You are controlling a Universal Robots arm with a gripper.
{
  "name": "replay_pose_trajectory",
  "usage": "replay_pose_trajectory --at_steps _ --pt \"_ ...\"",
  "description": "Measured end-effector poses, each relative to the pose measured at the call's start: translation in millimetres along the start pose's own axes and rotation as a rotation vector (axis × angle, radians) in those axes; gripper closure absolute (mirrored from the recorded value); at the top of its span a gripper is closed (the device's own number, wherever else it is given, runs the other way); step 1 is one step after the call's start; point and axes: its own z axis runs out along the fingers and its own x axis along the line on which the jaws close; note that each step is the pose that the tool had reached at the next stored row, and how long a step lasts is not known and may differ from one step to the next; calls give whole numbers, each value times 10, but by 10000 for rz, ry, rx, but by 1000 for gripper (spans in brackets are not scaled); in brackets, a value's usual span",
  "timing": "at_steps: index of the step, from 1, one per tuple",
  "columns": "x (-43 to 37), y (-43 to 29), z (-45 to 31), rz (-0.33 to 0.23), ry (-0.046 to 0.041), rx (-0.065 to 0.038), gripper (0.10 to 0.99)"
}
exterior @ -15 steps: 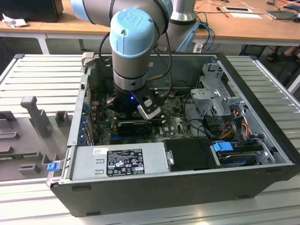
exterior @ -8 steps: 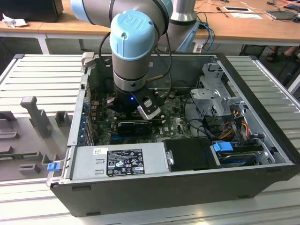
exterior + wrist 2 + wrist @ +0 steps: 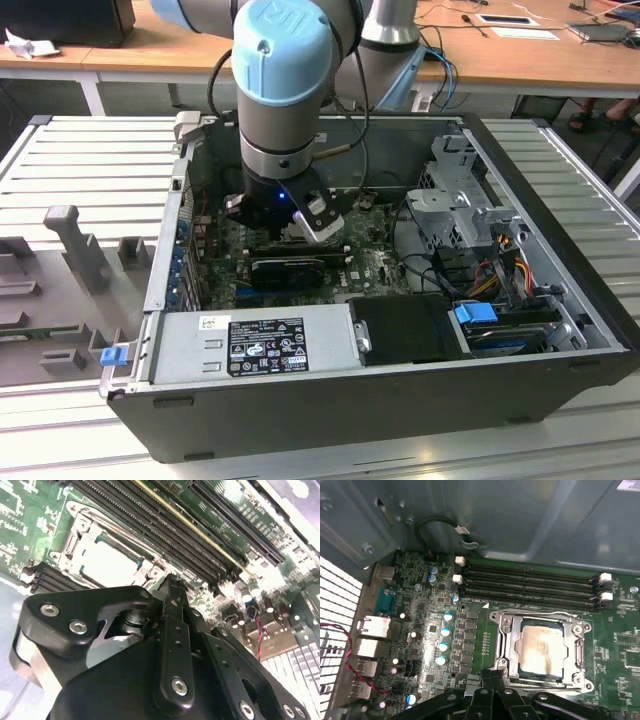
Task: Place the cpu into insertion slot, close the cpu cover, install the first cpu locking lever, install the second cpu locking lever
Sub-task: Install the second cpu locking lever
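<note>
- The gripper (image 3: 492, 677), seen in the first wrist view, hangs just over the near edge of the insertion slot (image 3: 502, 630); its black fingers are drawn together to a narrow tip and hold nothing. In the second wrist view the same narrow tip (image 3: 172, 582) sits just beside the slot's corner.
- The cpu (image 3: 540, 647) already lies in the insertion slot — its dull silver top, with a pale smear across it, shows through the large square cut-out.
- The cpu cover (image 3: 580, 652) lies flat over the slot, framing the cpu on all sides. In the second wrist view the cover (image 3: 80, 540) and the bright cpu top (image 3: 107, 562) show past the gripper's linkage.
- Just beyond the slot run the long black memory slots (image 3: 530, 585), side by side, with white clips at their ends.
- To one side of the slot stands a row of small blue-topped capacitors (image 3: 442, 640) on the green motherboard (image 3: 620, 645).
- Past the memory slots rises the grey case wall (image 3: 520, 520).
- In the exterior view the arm (image 3: 285, 80) reaches down into the open computer case (image 3: 560, 340), which rests on a ribbed metal counter (image 3: 90, 160); the gripper (image 3: 300, 235) is low over the board — behind the silver power supply (image 3: 250, 345) at the case's near edge.
</note>
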Motion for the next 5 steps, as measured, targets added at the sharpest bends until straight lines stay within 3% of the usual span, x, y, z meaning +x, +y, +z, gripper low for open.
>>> replay_pose_trajectory --at_steps 5 --pt "-1 32 -110 1 -1 -36 980"
